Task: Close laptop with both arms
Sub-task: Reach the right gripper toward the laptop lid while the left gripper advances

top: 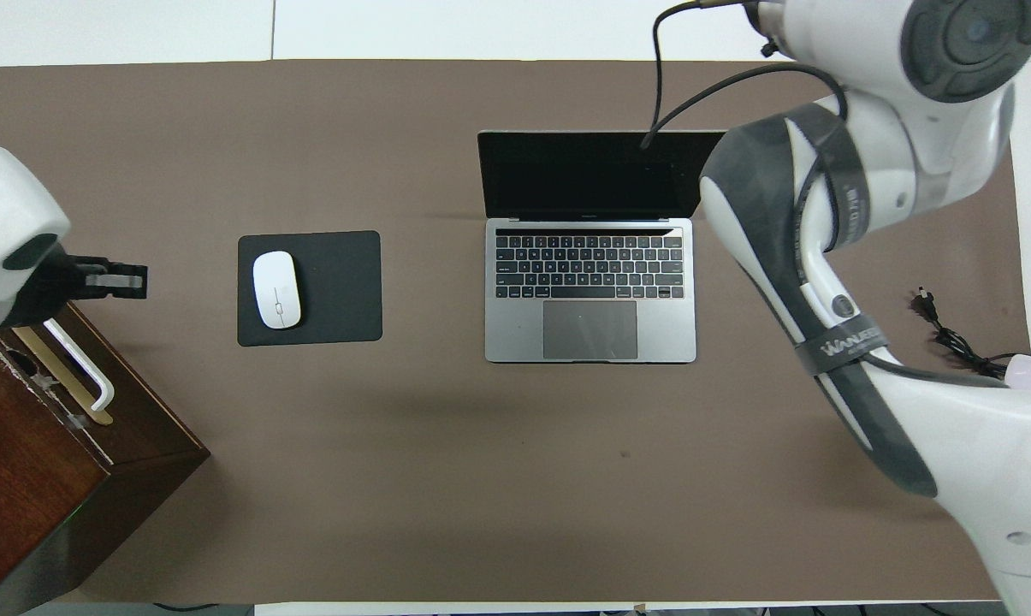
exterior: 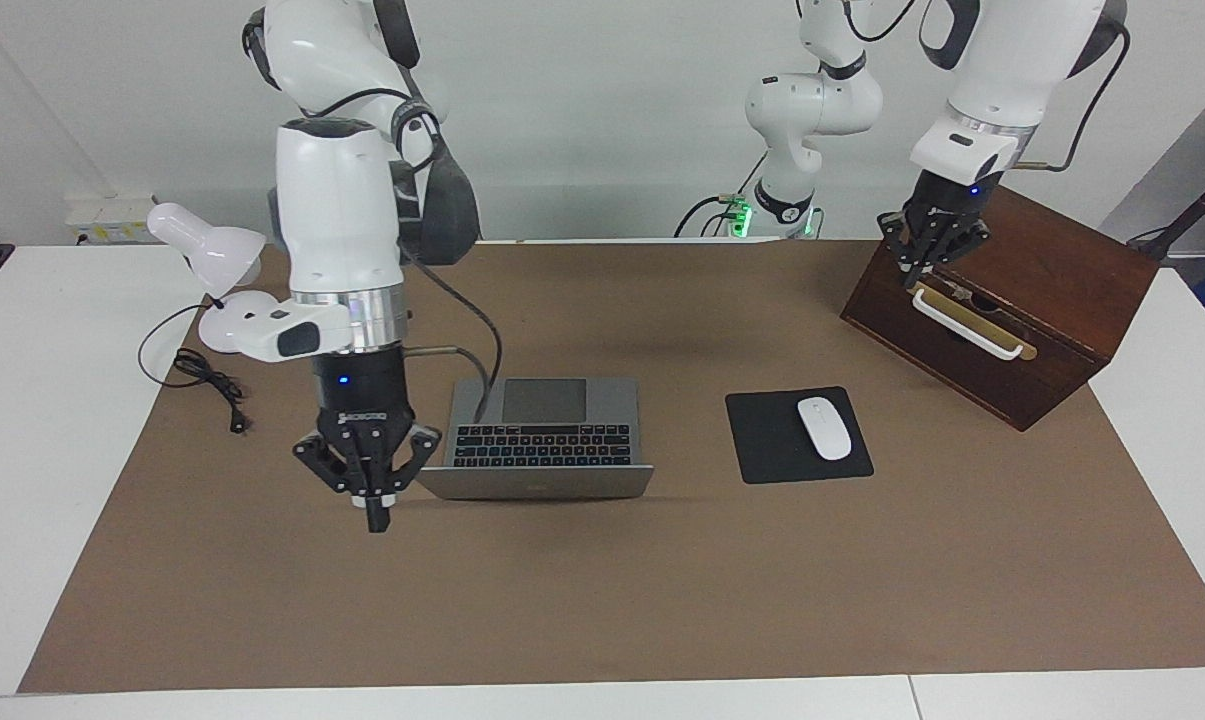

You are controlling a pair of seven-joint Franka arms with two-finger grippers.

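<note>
The silver-grey laptop lies open in the middle of the brown mat, its lid tilted back and its screen dark. My right gripper hangs shut, fingertips pointing down, high over the mat beside the lid's corner at the right arm's end. I see no contact with the lid. In the overhead view that gripper is out of the picture and the right arm covers the lid's corner. My left gripper is shut with nothing in it, over the front top edge of the wooden box, away from the laptop.
A black mouse pad with a white mouse lies beside the laptop toward the left arm's end. The dark wooden box with a white handle stands there too. A white desk lamp and its cord sit at the right arm's end.
</note>
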